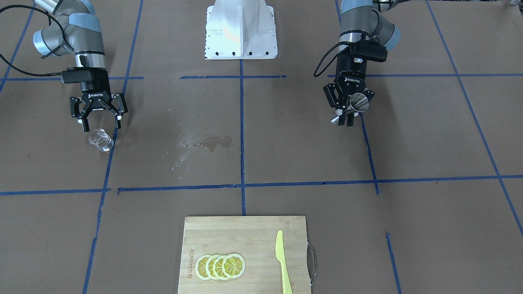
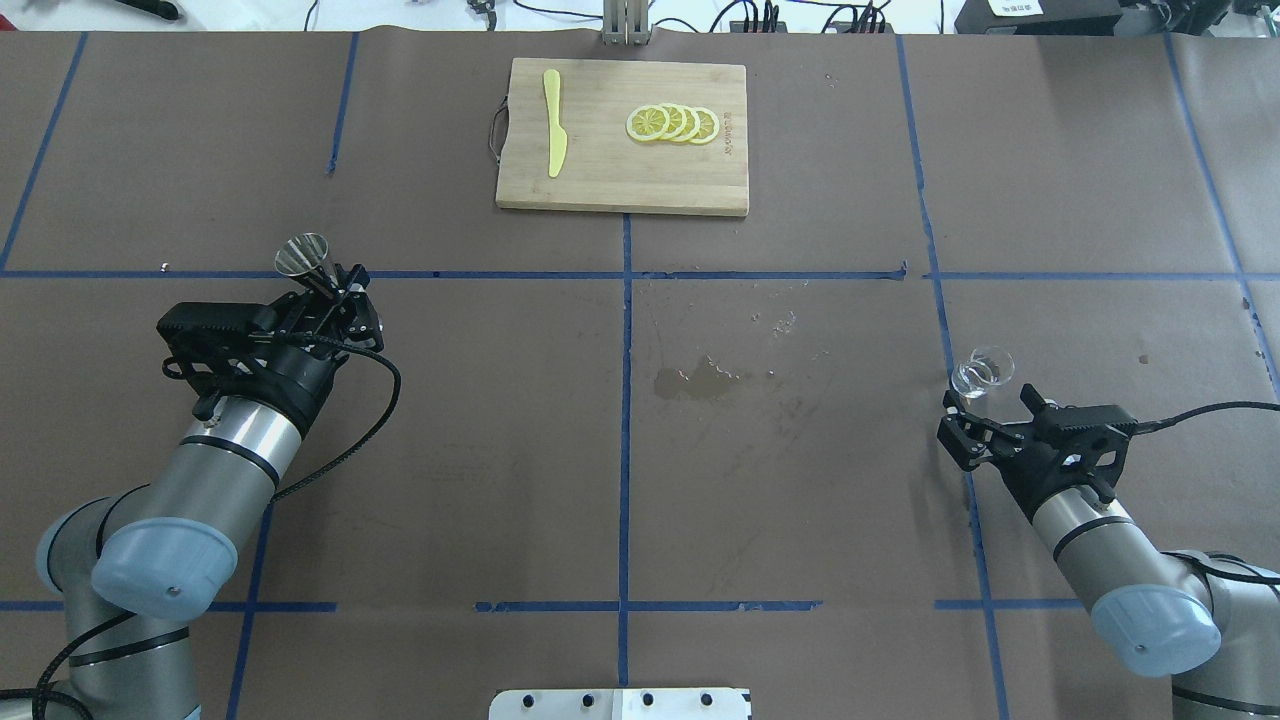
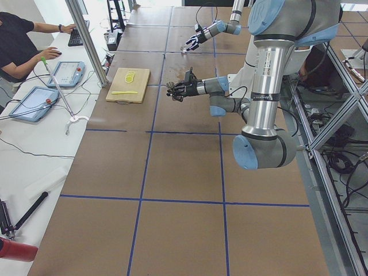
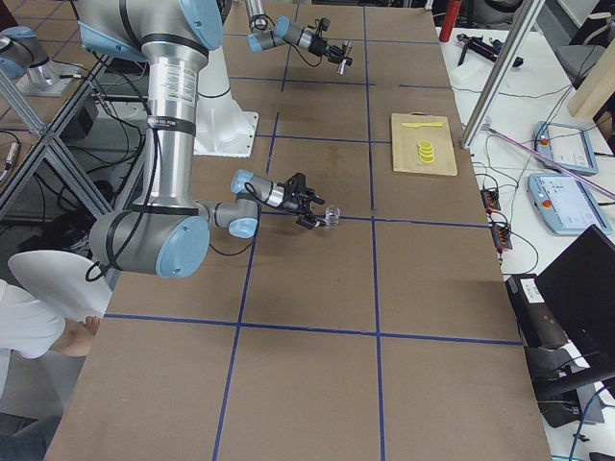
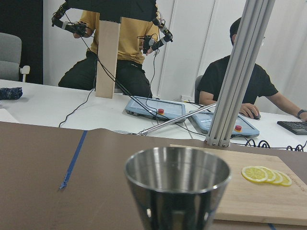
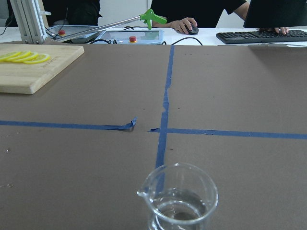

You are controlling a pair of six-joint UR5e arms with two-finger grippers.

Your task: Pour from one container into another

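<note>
Reading the table as a clock with the robot at six: near nine o'clock the left gripper (image 1: 347, 112) is clamped on the waist of the small silver hourglass-shaped steel jigger (image 1: 358, 102). Near three o'clock the right gripper (image 1: 100, 120) is spread wide and holds nothing. The small clear rounded glass cup (image 1: 101, 140) stands on the brown table (image 1: 286, 143) just beyond its fingertips, with a little clear liquid inside.

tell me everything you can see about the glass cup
The cup is small, short and rounded, of clear glass, with a flared rim and a little pouring lip on one side. A little clear liquid lies in its bottom. It stands upright on the brown table, on a blue tape line, just in front of the open right claw, which is not closed on it.
</note>
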